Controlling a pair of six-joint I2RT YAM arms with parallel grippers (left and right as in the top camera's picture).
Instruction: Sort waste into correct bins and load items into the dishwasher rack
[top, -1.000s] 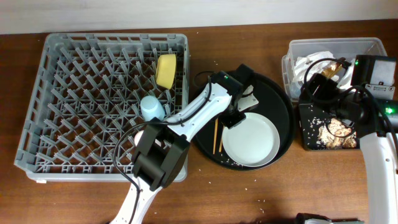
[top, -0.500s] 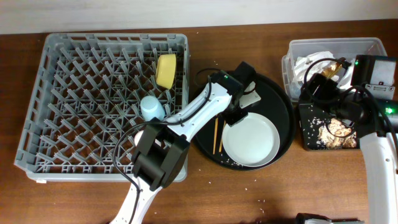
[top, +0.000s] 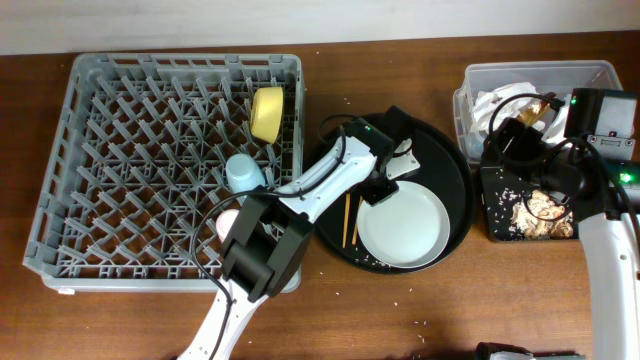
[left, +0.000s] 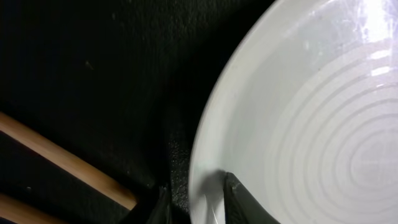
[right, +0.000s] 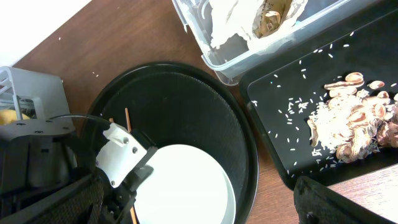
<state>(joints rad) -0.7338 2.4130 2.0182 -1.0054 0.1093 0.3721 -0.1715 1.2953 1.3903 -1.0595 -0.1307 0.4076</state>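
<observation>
A white plate (top: 405, 225) lies in a round black tray (top: 450, 165). Wooden chopsticks (top: 348, 217) lie on the tray to its left. My left gripper (top: 378, 190) is low at the plate's upper-left rim. In the left wrist view the plate (left: 298, 124) has its rim between my left fingers (left: 196, 199), with a thin gap at the outer finger, and a chopstick (left: 62, 158) lies beside it. My right gripper (top: 520, 140) is wide open and empty (right: 199, 211), held above the bins at the right. The plate (right: 186, 186) also shows in the right wrist view.
A grey dishwasher rack (top: 60, 180) at the left holds a yellow cup (top: 267, 112) and a light blue cup (top: 243, 173). A clear bin (top: 540, 75) holds paper waste. A black bin (top: 500, 225) holds food scraps and rice.
My left gripper has shifted slightly down at the plate's rim. The plate, the chopsticks and the right arm have not moved.
</observation>
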